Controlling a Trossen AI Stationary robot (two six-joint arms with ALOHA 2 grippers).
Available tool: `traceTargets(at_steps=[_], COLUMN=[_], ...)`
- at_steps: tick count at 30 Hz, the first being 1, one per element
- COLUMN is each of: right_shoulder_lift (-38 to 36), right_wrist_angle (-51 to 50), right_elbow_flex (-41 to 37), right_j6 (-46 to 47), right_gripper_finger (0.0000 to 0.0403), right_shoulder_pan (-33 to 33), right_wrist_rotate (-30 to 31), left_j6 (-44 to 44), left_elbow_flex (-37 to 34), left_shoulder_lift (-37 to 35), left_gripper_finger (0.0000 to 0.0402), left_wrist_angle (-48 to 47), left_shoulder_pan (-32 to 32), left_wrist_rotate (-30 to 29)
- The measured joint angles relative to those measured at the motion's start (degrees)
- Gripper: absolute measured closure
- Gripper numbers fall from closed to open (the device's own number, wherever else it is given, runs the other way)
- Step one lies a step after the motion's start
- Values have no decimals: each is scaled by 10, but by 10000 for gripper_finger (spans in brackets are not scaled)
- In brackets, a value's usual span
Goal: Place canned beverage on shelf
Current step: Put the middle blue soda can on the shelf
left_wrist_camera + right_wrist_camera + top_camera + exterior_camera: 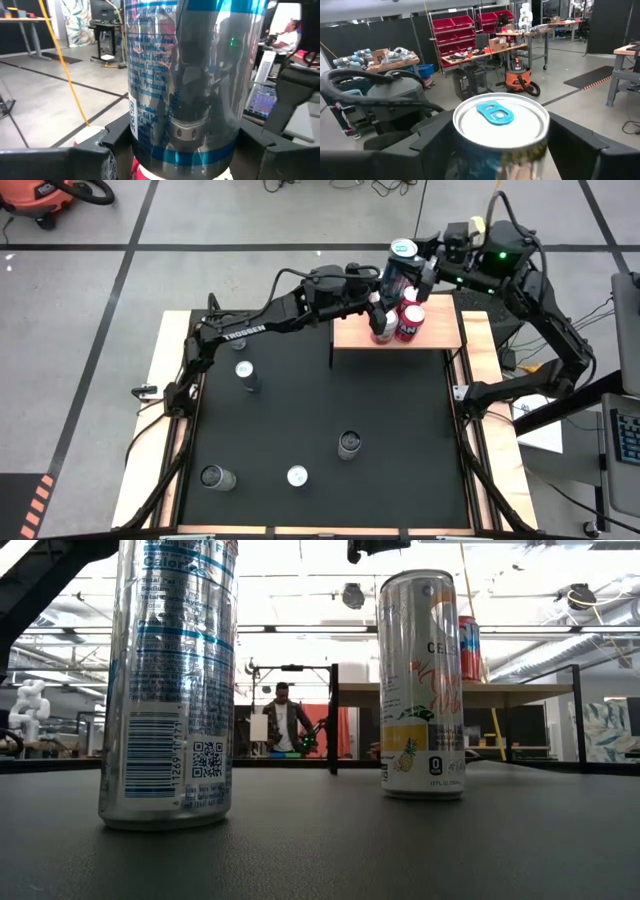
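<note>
A tall silver-and-blue can (403, 252) with a teal tab stands upright above the shelf (440, 335), a light-wood board at the table's far side. Only my left gripper is shut on it. My left gripper (385, 280) reaches in from the table's left, and the can (185, 75) fills its wrist view. My right gripper (422, 265) comes from the right, and the can's top (500, 117) sits between its fingers. Under the held can, two red cans (410, 322) and a silver can (382, 328) stand on the shelf. My left gripper pinches the can's lower wall (150, 145) between its two fingers (95, 150), coming level from the table's left. The can is upright over a red can; whether its base rests on that can, I cannot tell. My right gripper has its two fingers (570, 135) on either side of the can's upper wall (465, 145), just under the rim, not yet closed on it. It comes level from the table's right. The can stays upright with its tab facing up.
Several loose cans stand on the black mat: one at the left (247, 372), one in the middle (349, 444), two near the front (297, 476) (215, 477). Two of them loom in the low view (165, 680) (422, 685). A person (285, 720) stands far behind the table.
</note>
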Motion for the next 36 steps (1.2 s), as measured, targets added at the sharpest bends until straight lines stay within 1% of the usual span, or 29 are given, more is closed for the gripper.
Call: traceTargets(at_steps=[3, 7, 14, 21, 24, 29, 31, 36], right_shoulder_lift=[-9, -11, -8, -7, -7, -7, -7, -10], right_wrist_angle=[-9, -18, -17, -16, -17, -18, -23, -28], right_elbow_flex=[0, 0, 0, 0, 0, 0, 0, 0], right_j6=[0, -2, -2, -1, 0, 0, 0, -1], right_gripper_finger=[120, 126, 152, 192, 200, 201, 201, 201], right_shoulder_pan=[0, 0, 0, 0, 0, 0, 0, 0], right_wrist_rotate=[-16, -16, -16, -15, -14, -14, -14, -10], left_j6=[0, 0, -1, -3, -3, -3, -13, -20], left_elbow_flex=[0, 0, 0, 0, 0, 0, 0, 1], left_shoulder_lift=[0, 0, 0, 0, 0, 0, 0, -2], left_gripper_finger=[169, 169, 169, 169, 167, 146, 133, 99], left_wrist_angle=[2, 1, 2, 2, 1, 1, 4, 5], left_shoulder_pan=[0, 0, 0, -1, -1, -3, -4, -3], left_wrist_rotate=[1, 2, 8, 7, 7, 1, -10, -14])
